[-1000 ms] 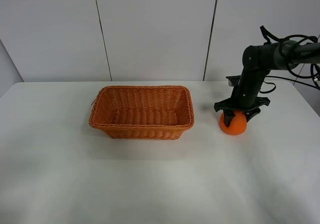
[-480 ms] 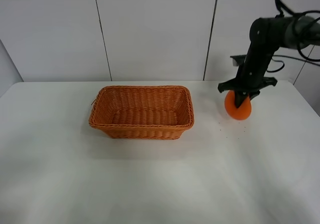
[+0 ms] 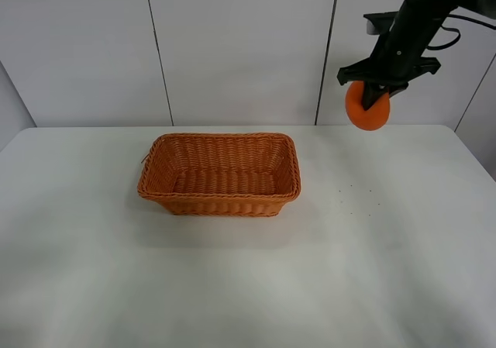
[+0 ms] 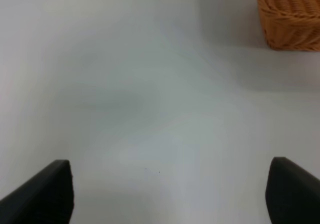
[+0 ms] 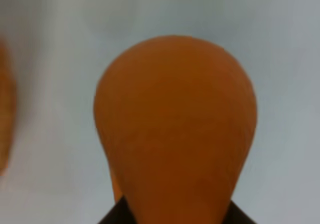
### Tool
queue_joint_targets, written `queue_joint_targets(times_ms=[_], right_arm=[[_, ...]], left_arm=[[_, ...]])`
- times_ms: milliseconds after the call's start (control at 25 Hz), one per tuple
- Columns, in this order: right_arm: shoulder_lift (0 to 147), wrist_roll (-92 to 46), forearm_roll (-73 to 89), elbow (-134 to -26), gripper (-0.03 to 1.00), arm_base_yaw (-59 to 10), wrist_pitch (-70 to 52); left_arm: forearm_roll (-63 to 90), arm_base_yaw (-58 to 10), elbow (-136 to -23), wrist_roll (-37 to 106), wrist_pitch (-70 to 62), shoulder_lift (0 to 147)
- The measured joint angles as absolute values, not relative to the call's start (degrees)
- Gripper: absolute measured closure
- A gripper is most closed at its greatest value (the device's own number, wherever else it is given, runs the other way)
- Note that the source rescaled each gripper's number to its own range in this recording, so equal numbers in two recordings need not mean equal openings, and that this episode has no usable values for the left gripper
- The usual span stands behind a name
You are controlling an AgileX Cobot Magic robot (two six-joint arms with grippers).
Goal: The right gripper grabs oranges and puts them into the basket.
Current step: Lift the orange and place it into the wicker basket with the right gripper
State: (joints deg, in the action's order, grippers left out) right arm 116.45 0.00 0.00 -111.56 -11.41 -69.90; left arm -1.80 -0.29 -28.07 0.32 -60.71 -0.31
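Note:
My right gripper point(image 3: 373, 100) is shut on the orange point(image 3: 367, 109) and holds it high above the table, to the right of the basket point(image 3: 219, 174). In the right wrist view the orange point(image 5: 175, 124) fills most of the frame, and a blurred edge of the basket point(image 5: 6, 109) shows at one side. The basket is empty and sits on the white table. My left gripper point(image 4: 170, 194) is open over bare table, its two black fingertips point(image 4: 42, 194) apart, with a corner of the basket point(image 4: 292, 17) in its view. The left arm does not show in the exterior high view.
The white table point(image 3: 248, 270) spreads all round the basket. A white panelled wall point(image 3: 232, 46) stands behind it. A few small dark specks point(image 3: 353, 201) lie on the table where the orange was.
My right gripper has lifted the orange from the table up to well above it. The basket has not moved.

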Motion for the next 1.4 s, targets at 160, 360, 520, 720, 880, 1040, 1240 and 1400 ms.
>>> queue_joint_targets(times_ms=[160, 360, 520, 720, 880, 1040, 1240, 1400], right_arm=[[115.6, 0.0, 0.0, -112.1, 0.97, -18.9, -70.0], [117.2, 0.0, 0.4, -112.1, 0.97, -28.0, -69.4], [120.9, 0.0, 0.5, -112.1, 0.97, -33.0, -63.0], [128.1, 0.0, 0.0, -112.1, 0.97, -34.6, -53.3], [132.9, 0.0, 0.0, -112.1, 0.97, -34.6, -50.4], [133.9, 0.0, 0.0, -112.2, 0.74, -34.6, -50.5], [133.9, 0.0, 0.7, -114.5, 0.07, -34.6, -54.5], [133.9, -0.4, 0.8, -119.6, -0.02, -34.6, -60.4]], left_arm=[[-1.8, -0.3, -28.1, 0.3, -60.7, -0.3], [-1.8, -0.3, -28.1, 0.3, -60.7, -0.3], [-1.8, -0.3, -28.1, 0.3, -60.7, -0.3], [-1.8, -0.3, -28.1, 0.3, -60.7, -0.3], [-1.8, -0.3, -28.1, 0.3, -60.7, -0.3], [-1.8, -0.3, -28.1, 0.3, -60.7, -0.3], [-1.8, -0.3, -28.1, 0.3, -60.7, -0.3], [-1.8, -0.3, -28.1, 0.3, -60.7, -0.3]])
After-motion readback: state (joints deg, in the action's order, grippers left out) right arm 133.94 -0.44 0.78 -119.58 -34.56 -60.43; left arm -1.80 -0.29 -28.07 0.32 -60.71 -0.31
